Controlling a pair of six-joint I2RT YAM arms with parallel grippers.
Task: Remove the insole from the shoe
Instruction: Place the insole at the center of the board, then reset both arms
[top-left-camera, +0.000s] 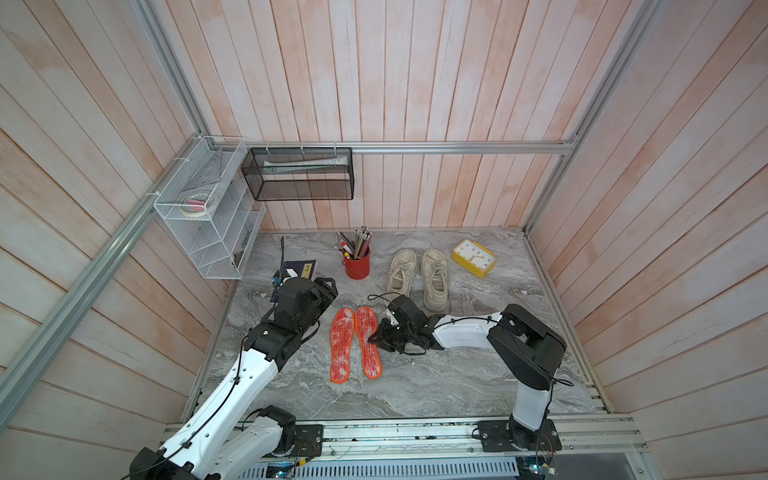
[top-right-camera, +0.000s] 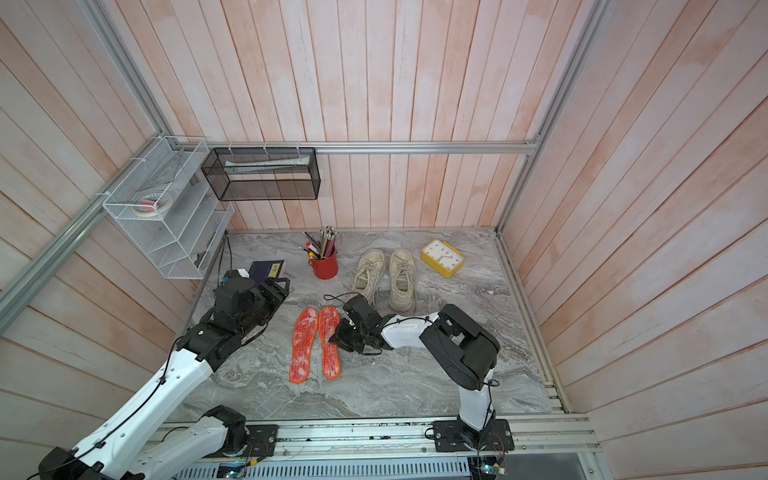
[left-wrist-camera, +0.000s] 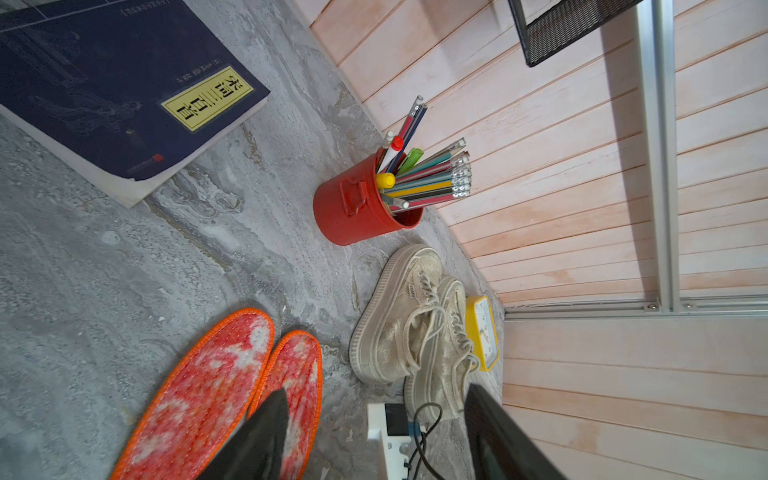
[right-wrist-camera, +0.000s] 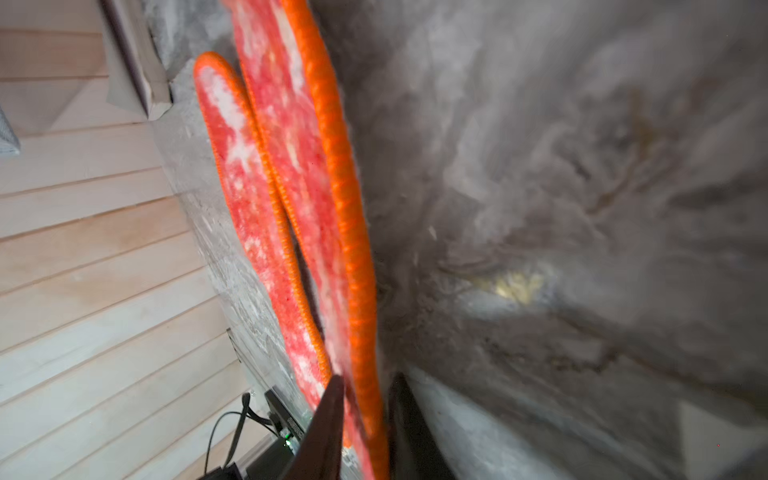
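Grey marble table in both top views bore the insole flat beside the second insole, clear of the shoes, with the right claw at its edge. Left wrist: the left claw gaped wide, empty. Right wrist: jaws stood partly open astride the rim; a careless pull-back risked snagging and dragging it.

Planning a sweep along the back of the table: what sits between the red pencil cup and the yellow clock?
Between the red pencil cup and the yellow clock stands the pair of beige shoes, side by side; both top views show it.
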